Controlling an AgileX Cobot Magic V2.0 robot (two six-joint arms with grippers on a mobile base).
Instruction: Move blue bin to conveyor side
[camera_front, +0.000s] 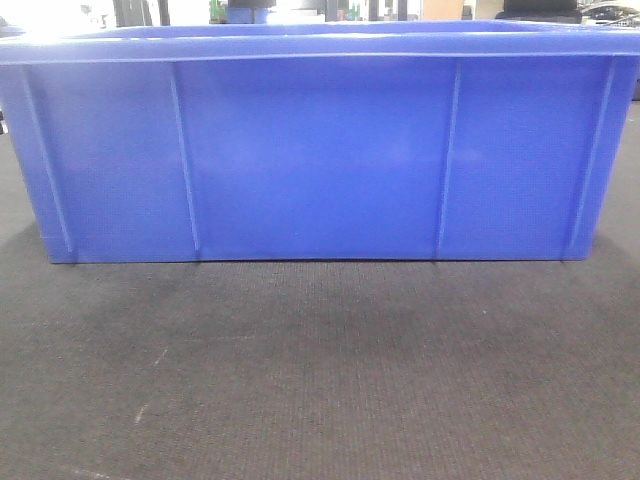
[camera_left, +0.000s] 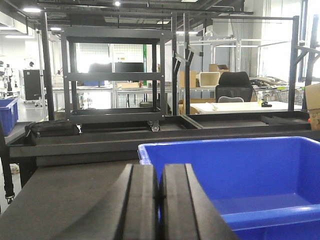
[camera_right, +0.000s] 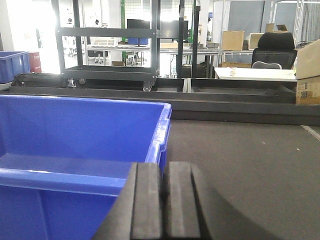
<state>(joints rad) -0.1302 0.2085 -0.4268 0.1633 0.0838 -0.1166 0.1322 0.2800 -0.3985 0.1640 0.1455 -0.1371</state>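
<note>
Closest in, the left gripper (camera_left: 159, 200) has its 2 black jaws pressed together on nothing, at the near left corner of the blue bin (camera_front: 320, 150). The right gripper (camera_right: 164, 200) is likewise closed and empty at the near right corner. The bin sits flat on the dark conveyor side (camera_front: 320, 370). Behind stands a black rack (camera_left: 115, 75).

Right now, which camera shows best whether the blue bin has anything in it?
The left wrist view: it looks over the rim onto the bin floor, which shows bare. The right wrist view shows only part of the inside; the front view shows just the outer wall.
</note>
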